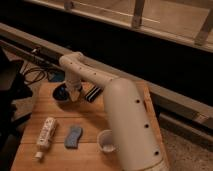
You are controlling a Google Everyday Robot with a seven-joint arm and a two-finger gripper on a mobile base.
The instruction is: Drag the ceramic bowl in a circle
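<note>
Ceramic bowl (59,93) upright, claw (74,95) at rim

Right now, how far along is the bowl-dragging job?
Done: the reach. The gripper is down at the right rim of the ceramic bowl, near the far edge of the table. In hand: apparently the drag itself, though whether it holds the bowl cannot be told. Left: nothing here shows how much of the circle is traced, so count it as open. The white cup stands apart, nearer the front.
</note>
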